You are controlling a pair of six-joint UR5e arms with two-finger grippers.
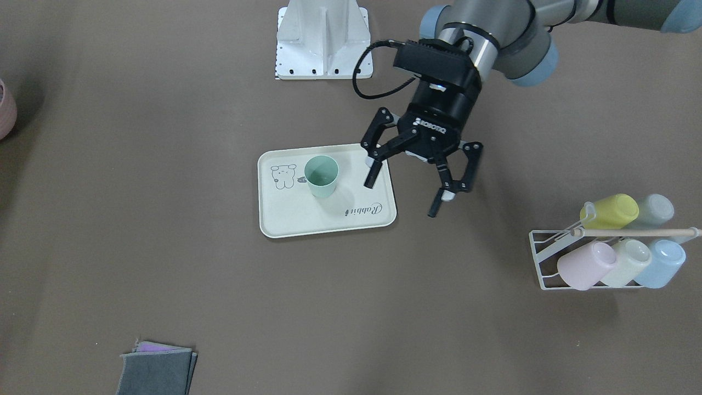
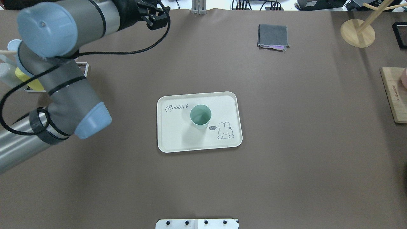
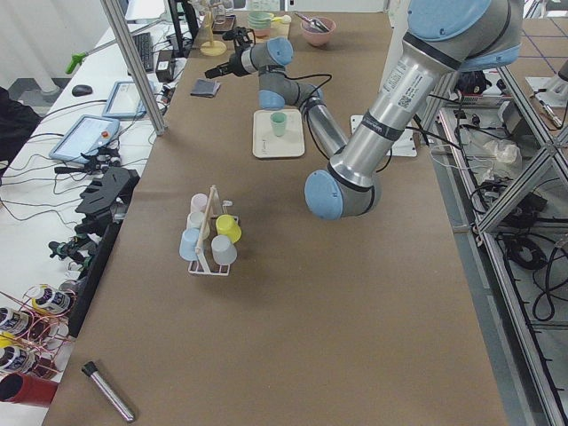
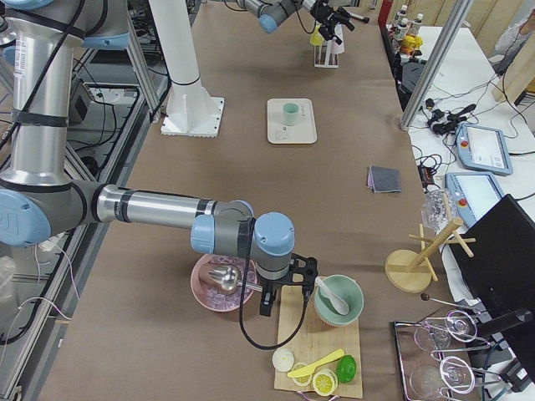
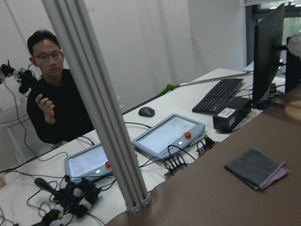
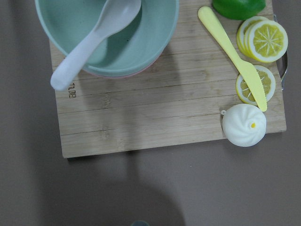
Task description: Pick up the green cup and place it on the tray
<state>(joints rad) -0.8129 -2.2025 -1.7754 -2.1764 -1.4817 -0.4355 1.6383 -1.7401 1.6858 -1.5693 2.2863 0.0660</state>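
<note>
On the tray (image 1: pixel 307 222) the green cup (image 1: pixel 321 176) stands apart from the left gripper (image 1: pixel 402 197), fingers (image 1: pixel 373 175) spread

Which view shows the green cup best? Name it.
Overhead exterior: the green cup stands upright on the tray, unobstructed, its inside visible. Front-facing shows it clearly too; both side views show it small and far; the wrist views miss it.

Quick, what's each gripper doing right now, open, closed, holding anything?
Left gripper: open, holding nothing; the green cup stands free on the tray.
Right gripper: open, holding nothing.
</note>
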